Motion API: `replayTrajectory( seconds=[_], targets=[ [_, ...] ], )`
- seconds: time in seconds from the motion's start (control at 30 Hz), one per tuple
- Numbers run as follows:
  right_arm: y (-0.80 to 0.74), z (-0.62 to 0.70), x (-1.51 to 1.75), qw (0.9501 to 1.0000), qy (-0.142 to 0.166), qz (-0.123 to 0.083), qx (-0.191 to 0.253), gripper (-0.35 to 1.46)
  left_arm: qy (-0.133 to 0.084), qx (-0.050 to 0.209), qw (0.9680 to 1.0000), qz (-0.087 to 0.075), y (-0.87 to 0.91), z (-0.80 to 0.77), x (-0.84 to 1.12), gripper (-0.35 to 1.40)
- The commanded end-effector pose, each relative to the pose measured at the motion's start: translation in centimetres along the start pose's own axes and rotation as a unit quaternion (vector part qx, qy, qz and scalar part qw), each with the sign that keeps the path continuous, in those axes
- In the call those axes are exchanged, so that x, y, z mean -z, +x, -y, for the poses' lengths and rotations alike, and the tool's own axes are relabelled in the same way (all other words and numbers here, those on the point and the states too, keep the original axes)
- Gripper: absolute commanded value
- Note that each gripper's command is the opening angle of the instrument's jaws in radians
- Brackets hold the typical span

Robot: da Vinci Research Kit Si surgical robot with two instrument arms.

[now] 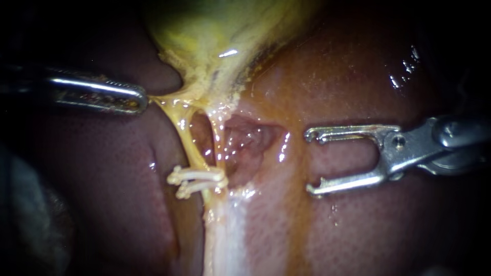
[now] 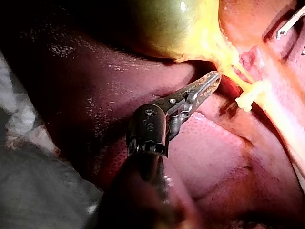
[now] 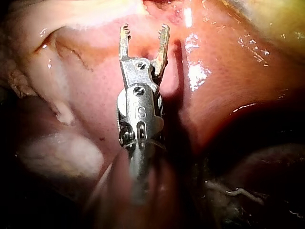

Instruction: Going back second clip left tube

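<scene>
Left instrument jaws pinch the gallbladder neck, holding the left tube taut; two clips sit low on it. Right instrument jaws spread, empty, well apart over liver. Risks: a hooked jaw tip swinging toward the tube could snag a clip; a slipping left grip would slacken the tube.

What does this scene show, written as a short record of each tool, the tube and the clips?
left instrument: shut on yellow tissue just below the gallbladder
right instrument: open, holding nothing, over the liver, apart from the tube
left tube: thin and yellow, running down from the held tissue
white clips: two, close together across the left tube
</scene>
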Motion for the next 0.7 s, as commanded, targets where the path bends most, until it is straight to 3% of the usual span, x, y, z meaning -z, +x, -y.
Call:
replayTrajectory(
  seconds=[0.03, 0.33, 0.7],
  targets=[
    [0.00, 0.00, 0.00, 1.0000, 0.000, 0.000, 0.000, 0.50, -0.002, -0.001, 1.0000, 0.001, -0.01, 0.00, -0.05, -0.35],
    [-0.01, 0.02, 0.02, 1.0000, 0.001, 0.000, 0.001, 0.49, -0.010, -0.006, 0.9999, 0.005, -0.14, 0.01, -0.39, -0.35],
    [0.01, 0.03, 0.03, 1.0000, 0.000, 0.000, 0.000, 0.49, -0.013, -0.007, 0.9999, 0.004, -0.18, 0.04, -0.43, -0.35]
  ],
)
